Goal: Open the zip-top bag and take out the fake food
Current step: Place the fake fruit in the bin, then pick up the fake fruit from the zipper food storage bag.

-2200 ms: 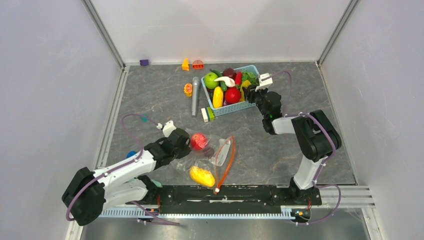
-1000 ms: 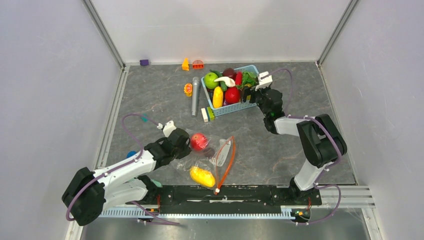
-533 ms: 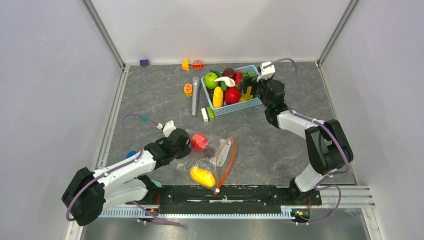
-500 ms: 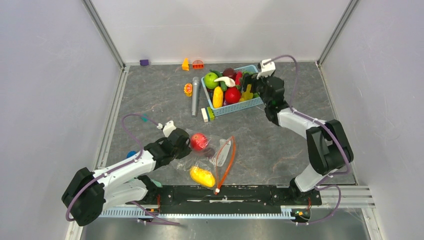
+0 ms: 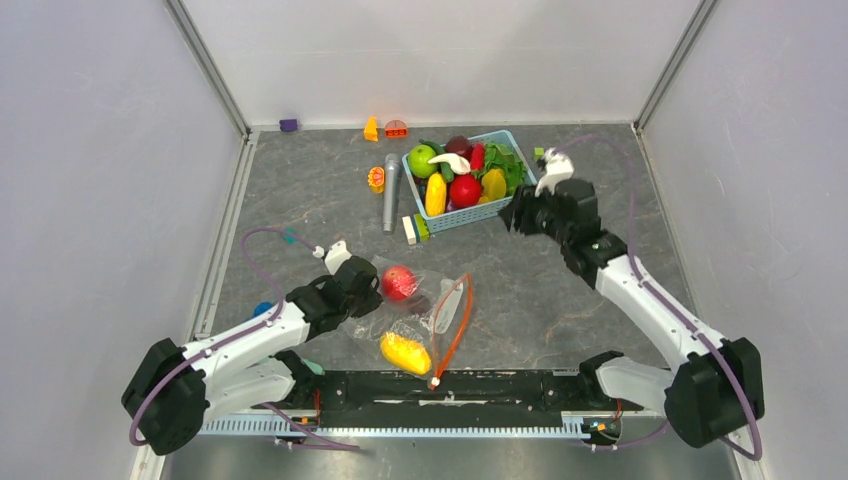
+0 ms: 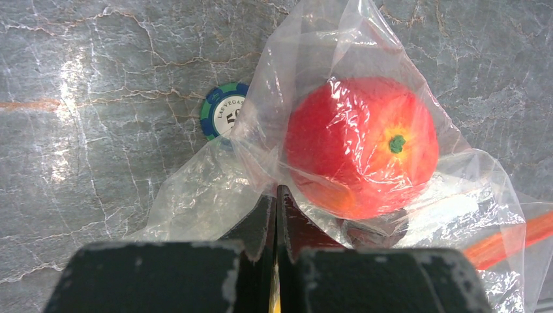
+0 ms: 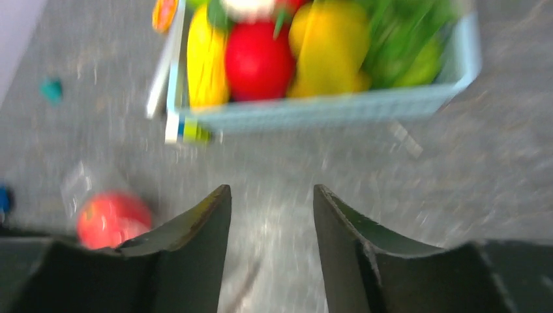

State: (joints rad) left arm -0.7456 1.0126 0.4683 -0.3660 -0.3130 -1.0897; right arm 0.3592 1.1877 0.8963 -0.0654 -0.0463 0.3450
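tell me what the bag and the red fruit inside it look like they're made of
Zip-top bag: thin clear plastic film, going by its crinkles, glare and see-through look. Red fruit: probably glossy plastic, smooth with a green stem spot, though the film over it makes its finish hard to judge.

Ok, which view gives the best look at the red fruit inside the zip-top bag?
The left wrist view: the red fruit is large and sharp, its green stem spot showing through the clear zip-top bag. The top external view shows it small. The right wrist view shows only a blurred red blob, lower left.
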